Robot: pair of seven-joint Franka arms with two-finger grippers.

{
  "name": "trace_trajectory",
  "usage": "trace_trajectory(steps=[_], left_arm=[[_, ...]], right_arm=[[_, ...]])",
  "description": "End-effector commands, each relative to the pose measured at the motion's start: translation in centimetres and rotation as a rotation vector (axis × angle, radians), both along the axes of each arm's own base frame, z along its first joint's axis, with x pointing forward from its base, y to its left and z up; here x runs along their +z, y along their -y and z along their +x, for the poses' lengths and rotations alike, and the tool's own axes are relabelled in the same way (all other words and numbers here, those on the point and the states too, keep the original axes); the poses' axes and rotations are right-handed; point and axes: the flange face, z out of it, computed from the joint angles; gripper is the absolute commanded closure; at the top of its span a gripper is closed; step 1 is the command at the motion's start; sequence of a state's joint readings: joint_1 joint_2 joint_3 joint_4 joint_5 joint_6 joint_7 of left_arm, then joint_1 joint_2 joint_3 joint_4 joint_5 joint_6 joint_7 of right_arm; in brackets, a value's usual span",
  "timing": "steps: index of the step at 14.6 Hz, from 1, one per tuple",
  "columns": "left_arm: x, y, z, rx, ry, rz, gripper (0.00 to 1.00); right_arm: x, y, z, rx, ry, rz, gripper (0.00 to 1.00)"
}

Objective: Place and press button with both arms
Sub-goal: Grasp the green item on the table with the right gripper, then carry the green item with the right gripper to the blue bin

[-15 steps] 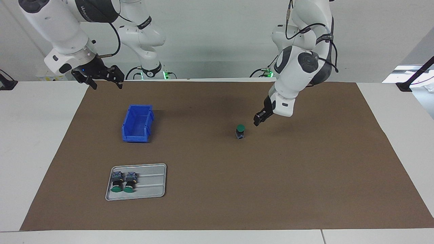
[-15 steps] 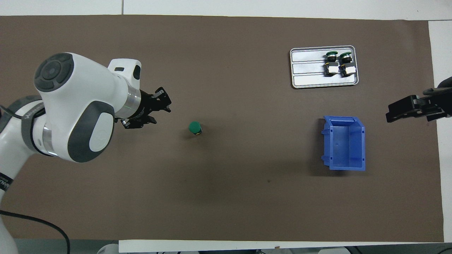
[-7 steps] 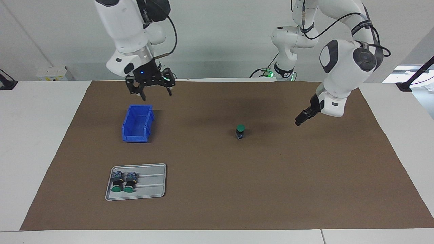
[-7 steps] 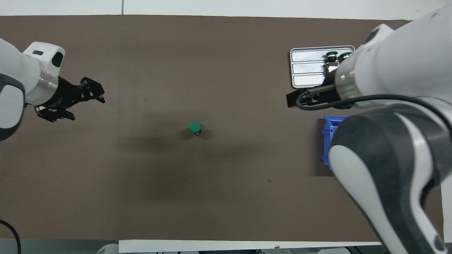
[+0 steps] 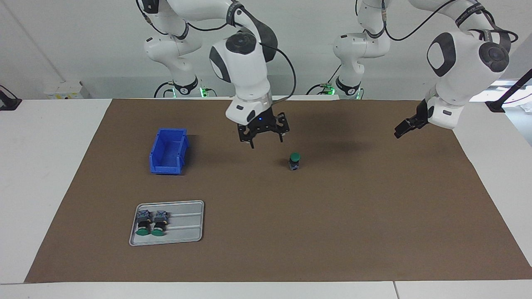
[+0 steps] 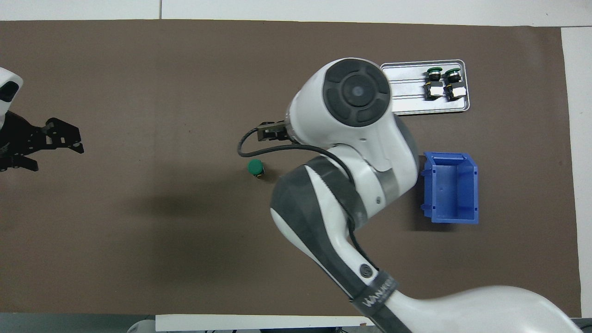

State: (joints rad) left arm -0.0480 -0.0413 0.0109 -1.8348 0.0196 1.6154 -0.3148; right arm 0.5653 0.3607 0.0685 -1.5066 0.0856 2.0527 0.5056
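The button (image 5: 294, 160) stands upright on the brown mat, green cap up, also seen as a green disc in the overhead view (image 6: 255, 167). My right gripper (image 5: 267, 142) hangs open well above the mat, beside the button toward the right arm's end, not touching it. In the overhead view the right arm's wrist hides most of that gripper. My left gripper (image 5: 401, 131) is open and empty, held over the mat's edge at the left arm's end (image 6: 58, 158), well away from the button.
A blue bin (image 5: 166, 168) (image 6: 474, 189) sits toward the right arm's end. Farther from the robots lies a metal tray (image 5: 185, 226) (image 6: 404, 90) holding two more buttons (image 5: 151, 222) on their sides.
The right arm swung in from its end of the table, past the bin, to beside the button. The left gripper drew away from the button toward its own end and opened.
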Motion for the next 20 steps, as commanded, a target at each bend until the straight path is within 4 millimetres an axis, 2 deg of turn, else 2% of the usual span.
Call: trace_trajectory(steps=[1, 3, 4, 6, 11, 13, 15, 18, 20], left_arm=[[4.5, -0.3, -0.2, -0.025, -0.005, 0.037, 0.00], [7.2, -1.6, -0.4, 0.002, -0.018, 0.036, 0.00], [8.4, -1.6, -0.5, 0.004, -0.019, 0.037, 0.00], [9.3, -1.7, -0.1, 0.007, -0.042, 0.046, 0.00], [10.1, -1.5, 0.7, -0.041, -0.028, 0.024, 0.00], [9.5, -2.2, 0.6, -0.126, -0.042, 0.004, 0.00], [9.4, -2.5, 0.6, -0.124, -0.046, 0.002, 0.00], [9.5, -2.4, 0.6, -0.095, -0.038, -0.003, 0.00], [9.5, -2.3, 0.9, -0.082, -0.017, -0.004, 0.00]], right_arm=[[-4.7, -6.4, 0.4, -0.019, 0.038, -0.039, 0.01], [-8.4, -7.9, 0.2, 0.013, 0.063, -0.074, 0.01], [-9.7, -9.2, -0.6, 0.044, 0.083, -0.079, 0.01], [-12.8, -8.5, -1.2, 0.074, 0.093, -0.119, 0.01], [-15.6, -7.9, -2.9, 0.056, 0.036, -0.107, 0.01], [-16.3, -7.8, -3.6, 0.048, 0.005, -0.101, 0.02], [-16.6, -7.5, -4.0, 0.054, -0.004, -0.110, 0.16], [-16.7, -8.2, -4.7, 0.054, -0.029, -0.088, 0.47], [-16.5, -8.3, -4.8, 0.038, -0.049, -0.075, 0.87]])
